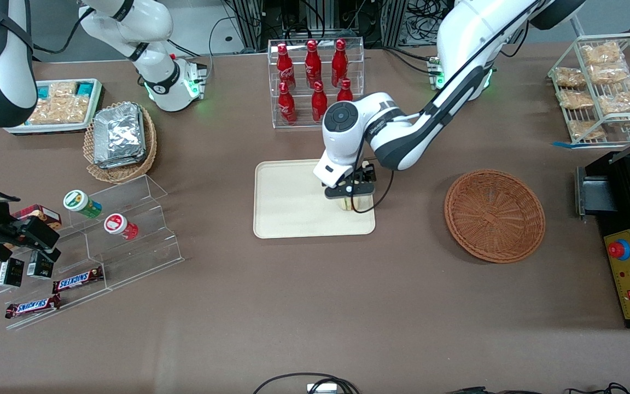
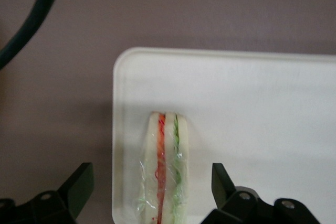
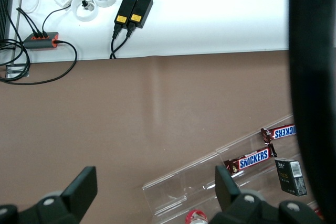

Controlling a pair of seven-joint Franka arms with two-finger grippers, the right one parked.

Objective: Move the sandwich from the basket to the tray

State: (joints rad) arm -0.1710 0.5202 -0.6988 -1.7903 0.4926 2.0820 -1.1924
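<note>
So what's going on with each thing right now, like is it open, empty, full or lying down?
gripper: open, above the tray and the sandwich, not touching it.
sandwich: on the tray near its edge, standing on its side, wrapped.
tray: flat on the table, holding only the sandwich.
basket: empty.
bottle rack: holds six upright red bottles.

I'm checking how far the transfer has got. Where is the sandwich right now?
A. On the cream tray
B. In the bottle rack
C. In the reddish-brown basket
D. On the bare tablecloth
A: the sandwich stands on the tray, below the open gripper; the basket holds nothing.
</note>
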